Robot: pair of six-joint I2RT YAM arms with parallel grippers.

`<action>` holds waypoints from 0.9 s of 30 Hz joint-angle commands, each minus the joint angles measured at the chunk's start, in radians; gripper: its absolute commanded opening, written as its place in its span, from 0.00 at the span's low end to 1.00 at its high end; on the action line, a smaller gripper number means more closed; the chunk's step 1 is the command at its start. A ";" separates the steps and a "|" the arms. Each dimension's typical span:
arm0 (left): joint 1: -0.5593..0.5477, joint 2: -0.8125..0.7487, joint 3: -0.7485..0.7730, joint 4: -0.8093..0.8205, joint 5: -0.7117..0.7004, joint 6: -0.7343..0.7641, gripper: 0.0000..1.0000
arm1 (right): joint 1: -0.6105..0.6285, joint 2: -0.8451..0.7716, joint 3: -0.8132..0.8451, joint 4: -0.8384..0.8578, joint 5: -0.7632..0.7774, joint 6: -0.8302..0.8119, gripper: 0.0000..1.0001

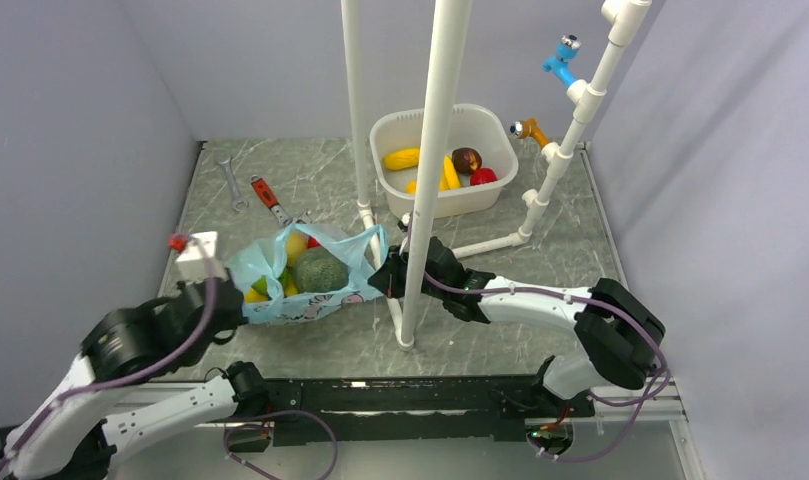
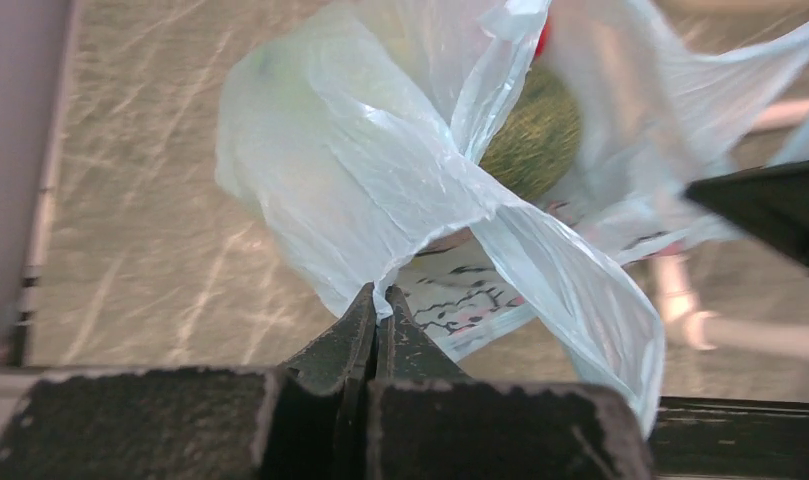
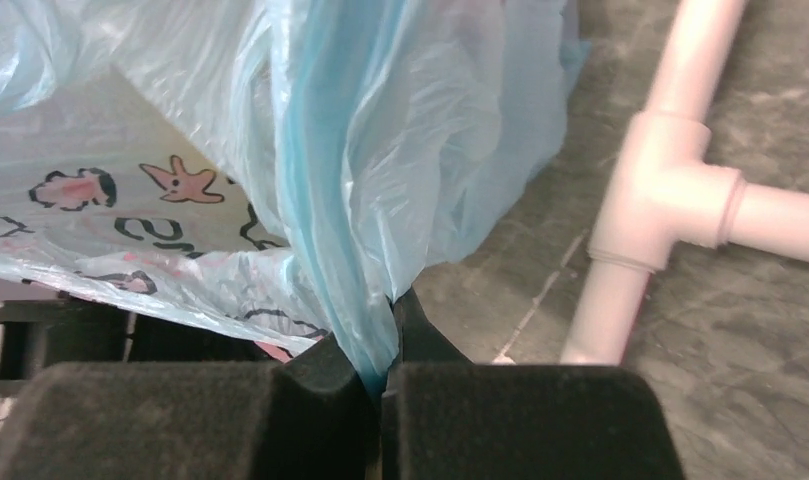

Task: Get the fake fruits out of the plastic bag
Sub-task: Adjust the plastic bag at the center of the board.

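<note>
The thin light-blue translucent plastic bag [image 1: 302,285], at 8 o'clock on the tabletop [image 1: 580,250], is pinched at its 9 o'clock edge by the fully closed left hand [image 2: 378,305] and at 3 o'clock by the closed right hand [image 3: 385,340]. Mouth-opening is judged in hand; spreading, then tipping out the glossy plastic fake fruits [image 1: 320,270], is called for.

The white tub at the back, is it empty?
No, the white tub holds a yellow fruit, a banana, a dark brown round fruit and a red fruit.
</note>
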 commanded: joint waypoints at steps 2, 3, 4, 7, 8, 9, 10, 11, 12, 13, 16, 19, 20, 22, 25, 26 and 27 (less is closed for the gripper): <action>0.002 -0.238 -0.011 0.083 -0.006 -0.002 0.00 | -0.016 -0.012 -0.030 0.023 -0.013 -0.037 0.06; 0.002 -0.272 -0.025 0.122 0.028 0.019 0.05 | -0.016 -0.003 -0.016 0.013 -0.030 -0.049 0.06; 0.002 -0.299 -0.036 0.157 0.068 0.045 0.19 | -0.015 0.002 -0.009 0.010 -0.048 -0.055 0.06; 0.001 -0.338 -0.041 0.220 0.161 0.114 0.65 | -0.016 0.000 -0.004 0.023 -0.092 -0.078 0.16; 0.002 -0.336 -0.029 0.233 0.180 0.149 0.74 | -0.016 -0.003 0.002 0.021 -0.101 -0.083 0.18; 0.002 -0.322 -0.005 0.234 0.188 0.177 0.80 | -0.016 -0.004 0.005 0.015 -0.105 -0.084 0.20; 0.002 -0.297 0.041 0.221 0.187 0.206 0.85 | -0.016 -0.006 0.011 0.009 -0.109 -0.087 0.20; 0.001 -0.260 0.084 0.206 0.181 0.230 0.89 | -0.016 -0.007 0.017 0.002 -0.114 -0.092 0.21; 0.002 -0.216 0.127 0.192 0.171 0.259 0.92 | -0.015 -0.008 0.021 -0.002 -0.118 -0.095 0.21; 0.001 -0.170 0.166 0.181 0.164 0.307 0.97 | -0.015 -0.008 0.027 -0.007 -0.118 -0.096 0.21; 0.001 0.011 0.255 0.128 0.140 0.407 1.00 | -0.016 -0.007 0.036 -0.017 -0.116 -0.096 0.22; 0.004 0.240 0.299 0.044 0.043 0.409 0.99 | -0.016 -0.011 0.042 -0.020 -0.115 -0.094 0.22; 0.012 0.288 0.296 0.038 0.021 0.409 0.99 | -0.016 -0.013 0.042 -0.022 -0.113 -0.093 0.22; 0.038 0.364 0.288 0.047 0.055 0.421 0.99 | -0.016 -0.018 0.043 -0.026 -0.107 -0.090 0.22; 0.044 0.355 0.226 0.150 0.231 0.452 0.99 | -0.016 -0.031 0.040 -0.030 -0.095 -0.093 0.22; 0.044 0.329 0.197 0.195 0.305 0.466 0.99 | -0.016 -0.033 0.038 -0.029 -0.093 -0.093 0.22; 0.044 0.296 0.161 0.240 0.373 0.479 0.99 | -0.016 -0.035 0.037 -0.030 -0.091 -0.095 0.22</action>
